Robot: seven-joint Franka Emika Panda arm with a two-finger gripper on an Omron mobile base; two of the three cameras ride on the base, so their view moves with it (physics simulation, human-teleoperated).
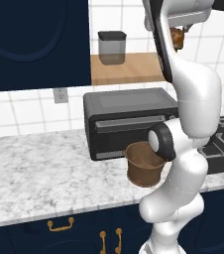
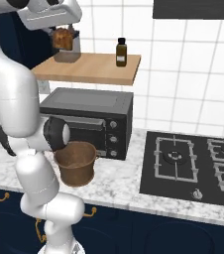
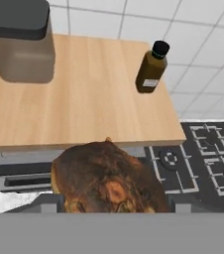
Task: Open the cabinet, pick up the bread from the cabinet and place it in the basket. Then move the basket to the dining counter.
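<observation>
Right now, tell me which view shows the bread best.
The hand view: the bread sits large and close, crust clear, between the claw's fingers. The right base view shows it small, held in the claw above the wooden shelf. In the left base view the arm hides most of it.

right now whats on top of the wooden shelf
A grey lidded canister and a brown bottle stand on the wooden shelf. The gripper covers part of the canister.

White arm reared up high, elbow bent, tool [image 2: 63, 38] raised, jaws closed around a held load
</observation>
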